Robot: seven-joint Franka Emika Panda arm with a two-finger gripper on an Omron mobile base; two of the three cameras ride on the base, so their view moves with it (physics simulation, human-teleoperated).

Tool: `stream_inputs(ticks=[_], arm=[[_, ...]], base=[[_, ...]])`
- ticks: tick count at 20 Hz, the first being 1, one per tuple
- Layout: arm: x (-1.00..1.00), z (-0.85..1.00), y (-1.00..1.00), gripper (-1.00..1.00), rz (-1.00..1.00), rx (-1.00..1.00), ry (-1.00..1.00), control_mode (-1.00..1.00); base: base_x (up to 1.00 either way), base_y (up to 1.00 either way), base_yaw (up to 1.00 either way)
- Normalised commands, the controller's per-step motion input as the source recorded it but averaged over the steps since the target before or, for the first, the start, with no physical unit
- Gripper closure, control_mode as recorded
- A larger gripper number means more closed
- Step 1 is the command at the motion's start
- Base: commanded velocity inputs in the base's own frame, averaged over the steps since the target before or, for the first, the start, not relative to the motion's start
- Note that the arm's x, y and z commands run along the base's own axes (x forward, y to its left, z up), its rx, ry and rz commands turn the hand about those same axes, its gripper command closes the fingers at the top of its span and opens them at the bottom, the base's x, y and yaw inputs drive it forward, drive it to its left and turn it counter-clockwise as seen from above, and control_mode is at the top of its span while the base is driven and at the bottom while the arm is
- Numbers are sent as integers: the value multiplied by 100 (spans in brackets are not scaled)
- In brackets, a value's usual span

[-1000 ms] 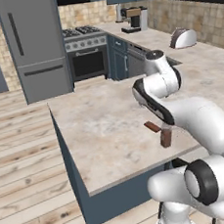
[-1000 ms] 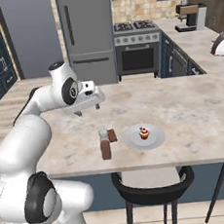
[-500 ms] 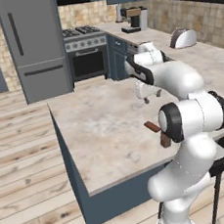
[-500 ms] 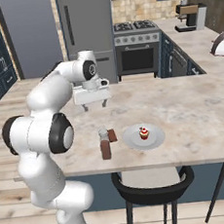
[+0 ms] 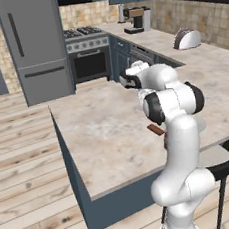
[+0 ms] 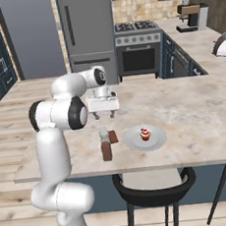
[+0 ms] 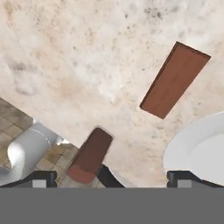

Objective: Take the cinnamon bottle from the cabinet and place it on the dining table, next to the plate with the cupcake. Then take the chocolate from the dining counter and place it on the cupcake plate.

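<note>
Cinnamon bottle (image 6: 106, 148) is standing upright on the beige marble worktop (image 6: 195, 121) of the island, close to the near edge where a dark stool (image 6: 155, 189) is tucked in. Its pale grey cap is pointing up and its reddish-brown contents are showing through the glass. Just beside it, toward the far edge, the chocolate (image 6: 113, 136) is lying flat on the worktop; from this side I cannot tell whether the two are touching. In the hand view the chocolate (image 7: 175, 80) is lying as a flat brown bar, clearly apart from the bottle (image 7: 90, 155) and from the pale rim of the plate (image 7: 192, 148).

That small round grey plate (image 6: 157, 140) is sitting near the bottle, also close to the near edge, and the cupcake (image 6: 145, 134) with its red top is sitting at its middle.

White arm is bending over the worktop, and the gripper (image 6: 104, 114) is hanging above the marble, farther from the near edge than the bottle, with its fingers (image 6: 96, 115) spread wide and nothing between them. From the left base view the gripper (image 5: 124, 80) is showing beyond the arm's elbow, and the chocolate (image 5: 155, 129) is peeking out beside the white forearm.
</note>
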Motion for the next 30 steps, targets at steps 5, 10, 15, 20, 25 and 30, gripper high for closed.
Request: stream_inputs(ticks=[5,10,15,20,25,30], arm=[[4,-75,-20,-100,31,19,8,-100],[-44,-55,-7,-100,39,22,2,-100],[-20,-7,1,-100,14,4,-21,-100],[5,-2,0,-100,-18,0,-32,-100],[53,-10,10,-100,-37,0,-19,-100],[68,-17,6,-100,-32,0,-3,-100]], base=[[0,0,0],[0,0,0],[0,0,0],[0,0,0],[0,0,0],[0,0,0]])
